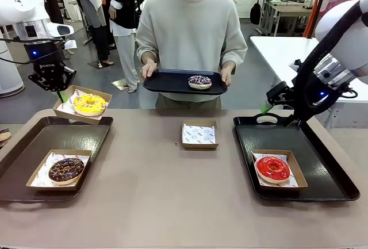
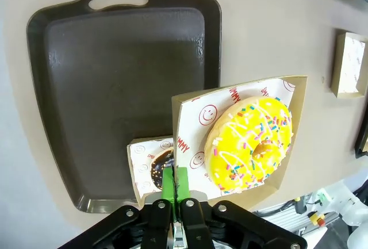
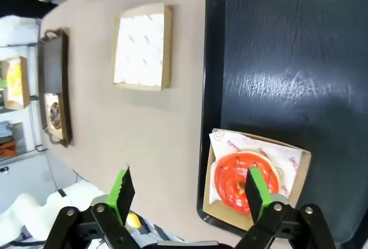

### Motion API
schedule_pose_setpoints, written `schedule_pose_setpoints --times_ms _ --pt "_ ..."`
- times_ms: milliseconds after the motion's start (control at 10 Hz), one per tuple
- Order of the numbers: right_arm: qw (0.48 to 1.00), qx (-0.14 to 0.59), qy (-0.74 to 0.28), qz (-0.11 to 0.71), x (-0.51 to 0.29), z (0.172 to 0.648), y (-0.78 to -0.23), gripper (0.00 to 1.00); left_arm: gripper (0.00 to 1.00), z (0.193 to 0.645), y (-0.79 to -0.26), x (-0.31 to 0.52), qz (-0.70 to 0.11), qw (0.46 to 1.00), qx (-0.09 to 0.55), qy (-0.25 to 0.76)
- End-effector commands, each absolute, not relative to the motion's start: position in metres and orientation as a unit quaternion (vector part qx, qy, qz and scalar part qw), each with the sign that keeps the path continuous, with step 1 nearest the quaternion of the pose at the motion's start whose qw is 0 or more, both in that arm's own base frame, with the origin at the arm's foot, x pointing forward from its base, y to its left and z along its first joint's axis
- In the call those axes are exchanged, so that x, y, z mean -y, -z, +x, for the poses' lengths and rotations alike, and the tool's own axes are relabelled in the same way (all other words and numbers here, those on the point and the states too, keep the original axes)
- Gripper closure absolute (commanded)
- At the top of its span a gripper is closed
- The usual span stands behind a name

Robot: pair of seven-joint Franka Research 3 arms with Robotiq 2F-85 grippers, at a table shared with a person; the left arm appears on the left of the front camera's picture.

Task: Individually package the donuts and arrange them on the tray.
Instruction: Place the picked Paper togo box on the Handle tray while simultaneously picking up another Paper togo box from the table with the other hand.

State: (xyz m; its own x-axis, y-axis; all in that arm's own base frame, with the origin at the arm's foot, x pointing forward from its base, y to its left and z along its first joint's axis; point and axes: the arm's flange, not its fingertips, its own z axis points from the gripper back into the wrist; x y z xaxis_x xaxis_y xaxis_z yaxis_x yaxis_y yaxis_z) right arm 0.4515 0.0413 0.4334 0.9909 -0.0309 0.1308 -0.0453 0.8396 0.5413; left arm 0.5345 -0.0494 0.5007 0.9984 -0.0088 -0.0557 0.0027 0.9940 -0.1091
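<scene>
one raised left pincer [image 2: 173, 181] on box [image 2: 194, 117]

The front view looks from the near side across the table [image 1: 172, 214] to the person [image 1: 192, 30] at the far side. The left wrist view looks straight down, close over the yellow donut [image 2: 250, 145] in its carton [image 2: 192, 119] and the left tray [image 2: 115, 88] (all seen from the front too). The right wrist view looks down from higher on the right tray [image 3: 287, 59] and middle box [image 3: 142, 46].

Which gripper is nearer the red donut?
Right. The right gripper hangs open over the near end of the right tray, roughly above the red donut. The left gripper is across the table, shut on the box holding the yellow donut.
</scene>
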Motion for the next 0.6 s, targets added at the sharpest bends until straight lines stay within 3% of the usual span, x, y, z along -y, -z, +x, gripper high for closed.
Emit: schedule_pose_setpoints --times_ms 0,500 --pt "0.957 0.07 -0.001 0.281 -0.0394 0.4541 -0.4352 0.0 0.99 0.5347 -0.502 0.0511 -0.052 0.998 -0.028 0.005" --pt "0.957 0.07 -0.001 0.281 -0.0394 0.4541 -0.4352 0.0 0.99 0.5347 -0.502 0.0511 -0.052 0.998 -0.028 0.005"
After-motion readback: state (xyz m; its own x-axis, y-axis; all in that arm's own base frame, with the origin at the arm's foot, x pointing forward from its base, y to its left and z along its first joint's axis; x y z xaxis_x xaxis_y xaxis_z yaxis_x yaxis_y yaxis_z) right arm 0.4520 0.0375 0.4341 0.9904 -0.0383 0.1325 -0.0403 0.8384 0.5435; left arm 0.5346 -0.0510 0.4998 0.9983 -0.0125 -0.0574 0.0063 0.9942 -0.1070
